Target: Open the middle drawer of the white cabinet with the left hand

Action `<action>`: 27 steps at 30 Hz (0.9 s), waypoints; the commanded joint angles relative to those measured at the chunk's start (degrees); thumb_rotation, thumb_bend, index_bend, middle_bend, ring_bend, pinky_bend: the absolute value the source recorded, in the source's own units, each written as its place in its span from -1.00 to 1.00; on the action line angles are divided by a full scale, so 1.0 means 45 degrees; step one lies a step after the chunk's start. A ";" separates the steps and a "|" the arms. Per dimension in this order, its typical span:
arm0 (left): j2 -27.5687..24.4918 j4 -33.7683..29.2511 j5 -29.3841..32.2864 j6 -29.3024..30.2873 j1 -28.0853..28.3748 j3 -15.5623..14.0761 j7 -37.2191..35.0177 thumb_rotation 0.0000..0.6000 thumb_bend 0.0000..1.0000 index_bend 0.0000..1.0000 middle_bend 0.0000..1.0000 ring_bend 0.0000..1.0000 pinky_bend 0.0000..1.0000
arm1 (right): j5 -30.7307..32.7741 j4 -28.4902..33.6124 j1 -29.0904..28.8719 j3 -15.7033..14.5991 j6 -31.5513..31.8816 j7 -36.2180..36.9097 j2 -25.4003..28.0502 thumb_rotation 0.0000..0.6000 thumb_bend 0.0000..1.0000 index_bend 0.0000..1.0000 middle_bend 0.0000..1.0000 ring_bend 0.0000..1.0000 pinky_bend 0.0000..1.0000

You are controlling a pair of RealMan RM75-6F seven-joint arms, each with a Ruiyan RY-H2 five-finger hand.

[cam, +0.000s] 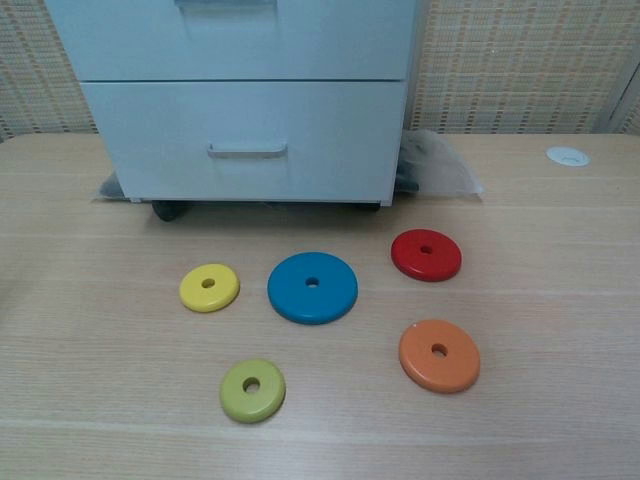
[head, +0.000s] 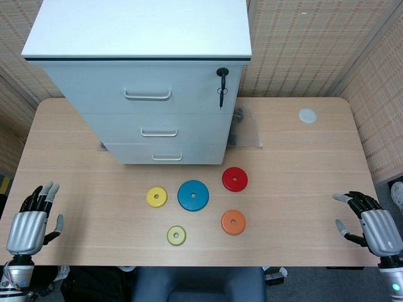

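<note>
The white cabinet stands at the back middle of the table, with three drawers that all look closed. The middle drawer has a small silver handle. In the chest view only the bottom drawer and the lower part of the middle drawer show. My left hand hovers at the table's near left corner, fingers apart and empty, far from the cabinet. At the near right edge my right hand is also spread and empty. Neither hand shows in the chest view.
Several coloured discs lie in front of the cabinet: yellow, blue, red, orange, olive. A key hangs in the top drawer's lock. A clear bag lies right of the cabinet, a white cap further right.
</note>
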State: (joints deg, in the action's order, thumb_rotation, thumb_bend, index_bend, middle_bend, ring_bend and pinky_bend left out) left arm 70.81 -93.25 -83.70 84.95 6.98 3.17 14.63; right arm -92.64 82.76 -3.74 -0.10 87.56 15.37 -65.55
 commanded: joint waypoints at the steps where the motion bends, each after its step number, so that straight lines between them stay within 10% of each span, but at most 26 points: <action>1: 0.0010 0.0008 -0.0017 -0.0014 0.0009 -0.0007 -0.0017 1.00 0.02 -0.91 -1.00 -0.96 -0.69 | 0.0005 0.0002 0.0022 -0.0006 0.0024 -0.0006 0.0007 1.00 -0.34 -0.50 -0.41 -0.64 -0.59; 12: -0.0344 0.0105 -0.0560 -0.0062 0.0370 0.0212 -0.0930 1.00 0.02 -0.90 -0.86 -0.75 -0.58 | -0.0024 0.0032 0.0041 0.0086 0.0196 -0.0017 0.0090 1.00 -0.34 -0.50 -0.41 -0.64 -0.59; 20: -0.1121 -0.0203 -0.1814 -0.0428 0.1450 0.0665 -0.3109 1.00 0.02 -0.79 0.00 0.06 0.60 | -0.0120 0.0116 -0.0067 0.0165 0.0213 -0.0133 0.0138 1.00 -0.34 -0.50 -0.41 -0.64 -0.59; 27: -0.1627 -0.0585 -0.2654 -0.1488 0.3040 0.1162 -0.5917 1.00 0.09 -0.66 0.65 0.68 0.99 | -0.0119 0.0153 -0.0179 0.0200 0.0085 -0.0153 0.0116 1.00 -0.34 -0.50 -0.41 -0.64 -0.59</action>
State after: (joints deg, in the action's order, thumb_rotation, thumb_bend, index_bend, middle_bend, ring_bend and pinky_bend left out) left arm 64.86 -94.79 -93.80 80.87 17.18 7.09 -7.52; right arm -93.18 83.45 -4.55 0.80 87.94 14.68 -65.02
